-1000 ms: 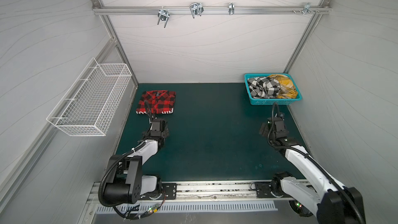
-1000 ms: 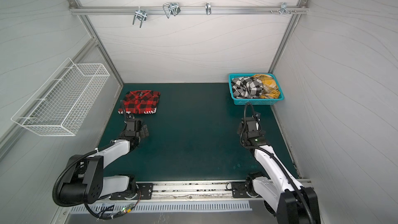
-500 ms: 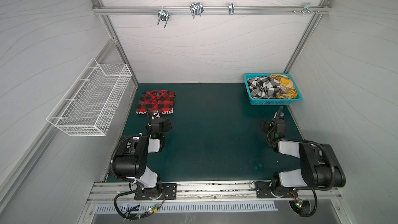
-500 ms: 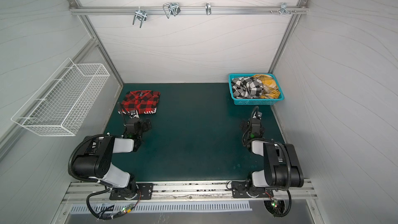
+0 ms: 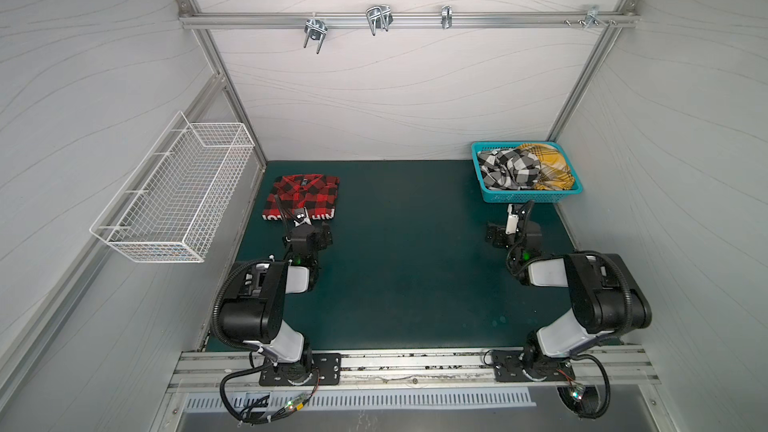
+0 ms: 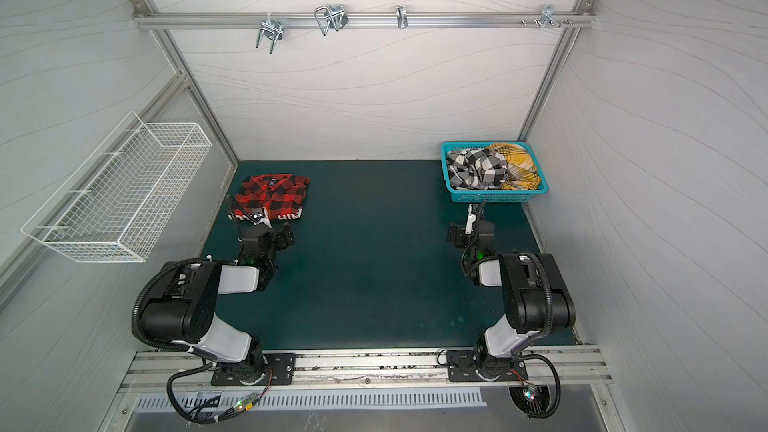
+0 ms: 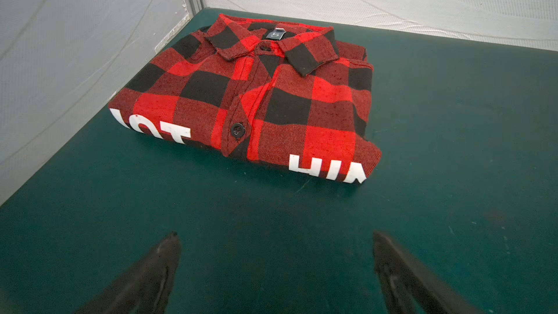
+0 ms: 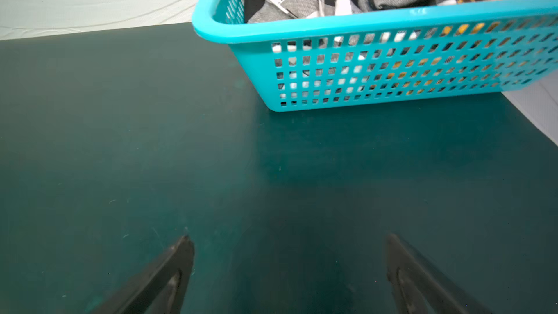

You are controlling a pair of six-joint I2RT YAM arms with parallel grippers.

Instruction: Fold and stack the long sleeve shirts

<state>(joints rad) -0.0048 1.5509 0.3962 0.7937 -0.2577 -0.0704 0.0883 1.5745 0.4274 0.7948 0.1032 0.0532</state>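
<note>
White panelled walls enclose a dark green desk [image 5: 415, 276] on three sides. An aluminium rail [image 5: 498, 20] with metal hooks crosses the back wall. A white wire basket [image 5: 174, 197] is mounted on the left wall.

Red-and-black shirt [image 7: 256, 101]: folded into a compact rectangle, collar uppermost and placket buttoned. It lies flat in the far left corner of the desk. White block letters run along its near edge.

Black-and-white check shirt [image 5: 509, 168] and yellow plaid shirt [image 5: 550, 166]: both crumpled and unfolded inside the turquoise basket [image 5: 528, 198]. This basket stands in the far right corner of the desk. In both top views the check shirt fills the left portion of the basket and the yellow plaid shirt fills the right portion. The two shirts touch.

Left tool [image 7: 274, 234]: jaws spread wide, empty. It is positioned over bare desk just in front of the lettered edge of the red-and-black shirt, apart from the cloth.

Right tool [image 8: 288, 237]: jaws spread wide, empty. It is positioned over bare desk near the front wall of the turquoise basket, apart from it.
</note>
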